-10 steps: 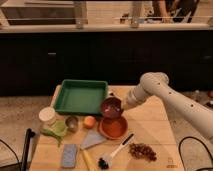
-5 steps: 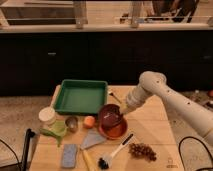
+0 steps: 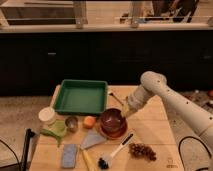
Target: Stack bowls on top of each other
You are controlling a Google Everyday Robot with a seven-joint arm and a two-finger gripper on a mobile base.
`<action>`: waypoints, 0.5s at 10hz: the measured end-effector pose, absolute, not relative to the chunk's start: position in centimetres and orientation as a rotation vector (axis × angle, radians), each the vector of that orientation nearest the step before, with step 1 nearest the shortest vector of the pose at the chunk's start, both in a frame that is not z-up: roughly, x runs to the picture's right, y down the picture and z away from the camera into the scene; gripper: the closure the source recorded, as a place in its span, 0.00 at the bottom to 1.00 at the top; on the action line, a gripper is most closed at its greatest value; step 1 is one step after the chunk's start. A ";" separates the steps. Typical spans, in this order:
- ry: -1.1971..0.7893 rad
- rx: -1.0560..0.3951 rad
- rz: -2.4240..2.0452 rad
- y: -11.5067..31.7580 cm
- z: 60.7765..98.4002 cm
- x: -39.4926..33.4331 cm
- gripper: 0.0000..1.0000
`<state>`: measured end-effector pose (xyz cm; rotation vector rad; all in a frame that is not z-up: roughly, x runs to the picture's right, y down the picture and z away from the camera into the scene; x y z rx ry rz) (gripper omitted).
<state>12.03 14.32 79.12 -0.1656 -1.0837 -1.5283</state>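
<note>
Bowls [image 3: 112, 123] nested upright — hand [image 3: 123, 113] beside.

My end effector [image 3: 123, 113] is hanging just right of the maroon bowl [image 3: 111, 120], which is sitting in the orange bowl [image 3: 113, 132]. Behind them the green tray [image 3: 81, 96] is blocking the way. On the left, a small orange ball [image 3: 89, 122] and the metal cup [image 3: 72, 123] are crowding in close. In front, a black brush [image 3: 114, 151] and some grapes [image 3: 142, 150] are lying in the way. The right side of the table [image 3: 155, 125] is giving me bare wood to pass over.
</note>
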 end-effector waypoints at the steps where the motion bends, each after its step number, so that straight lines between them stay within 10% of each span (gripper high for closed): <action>1: -1.085 -0.169 -1.541 14.6 79.2 12.6 0.65; 5: -1.072 -0.175 -1.564 15.0 79.6 13.0 0.27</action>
